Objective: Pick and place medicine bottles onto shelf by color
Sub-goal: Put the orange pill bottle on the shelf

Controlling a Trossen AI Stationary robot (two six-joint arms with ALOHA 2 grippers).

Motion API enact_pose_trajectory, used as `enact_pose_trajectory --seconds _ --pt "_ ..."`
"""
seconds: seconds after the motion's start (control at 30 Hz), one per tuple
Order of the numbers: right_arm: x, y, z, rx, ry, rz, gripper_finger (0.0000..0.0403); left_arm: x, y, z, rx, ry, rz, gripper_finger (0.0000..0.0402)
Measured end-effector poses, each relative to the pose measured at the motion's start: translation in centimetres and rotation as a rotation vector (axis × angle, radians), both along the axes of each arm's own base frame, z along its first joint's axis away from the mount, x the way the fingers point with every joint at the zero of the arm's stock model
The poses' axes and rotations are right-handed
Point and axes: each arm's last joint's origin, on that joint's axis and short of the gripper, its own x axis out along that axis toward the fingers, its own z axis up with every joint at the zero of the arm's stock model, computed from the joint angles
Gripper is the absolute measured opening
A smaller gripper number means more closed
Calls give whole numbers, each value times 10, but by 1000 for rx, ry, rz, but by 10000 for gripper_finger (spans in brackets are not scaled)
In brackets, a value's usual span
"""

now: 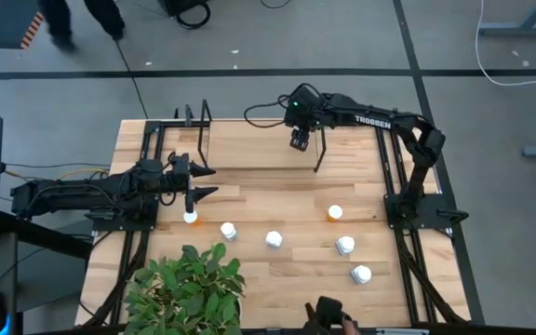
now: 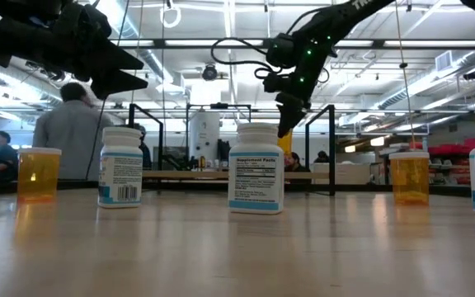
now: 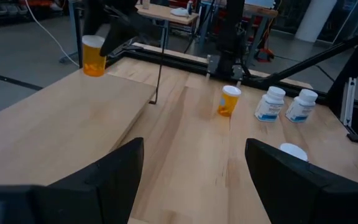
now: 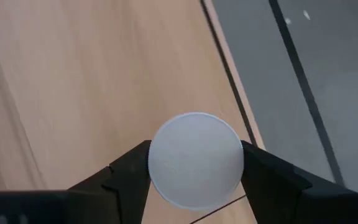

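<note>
The right gripper (image 1: pixel 299 141) hangs over the shelf (image 1: pixel 249 154) at about 12 o'clock on the tabletop (image 1: pixel 277 279), near the shelf's right upright. Its fingers (image 4: pixel 126 171) are clamped on a bottle: from the wrist only the round white cap (image 4: pixel 196 158) shows, pinched on both sides, with the light-wood board and its dark edge below. In the left wrist view that bottle (image 3: pixel 93 55) shows an orange body, at the far end of the shelf board.

The left gripper (image 1: pixel 194 181) sits at about 9 o'clock, pointing toward the middle of the tabletop with its two fingers (image 3: pixel 114 174) spread wide and nothing between them. A white-capped bottle (image 1: pixel 191 217) stands just beside its lower finger; I cannot tell whether they touch.

The other bottles are on the near half of the tabletop. Two white caps sit side by side a little below centre (image 1: pixel 228 230) (image 1: pixel 274 239). At about 3 o'clock stands an orange bottle (image 1: pixel 334 213); below it is a white one (image 1: pixel 344 246), and another white one (image 1: pixel 361 274) lies toward 4 o'clock. From table height I see an orange bottle at each side (image 2: pixel 38 174) (image 2: pixel 409 176) and white labelled ones between them (image 2: pixel 121 167) (image 2: pixel 256 167), all upright.

A green plant (image 1: pixel 189 288) fills the 7 o'clock corner. People (image 2: pixel 72 124) are in the room behind the tabletop.
</note>
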Motion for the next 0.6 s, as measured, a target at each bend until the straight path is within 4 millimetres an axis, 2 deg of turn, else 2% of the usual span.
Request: enact_pose_trajectory --seconds 0.17,0.4,0.6 --pt "-5 -7 0 -40 40 96 232 0 0 0 4 0 -1 286" --pt "-12 -19 0 -42 35 74 232 0 0 3 12 -30 -1 286" --pt "-11 -24 -2 -43 5 80 232 1 0 5 16 -49 -1 286"
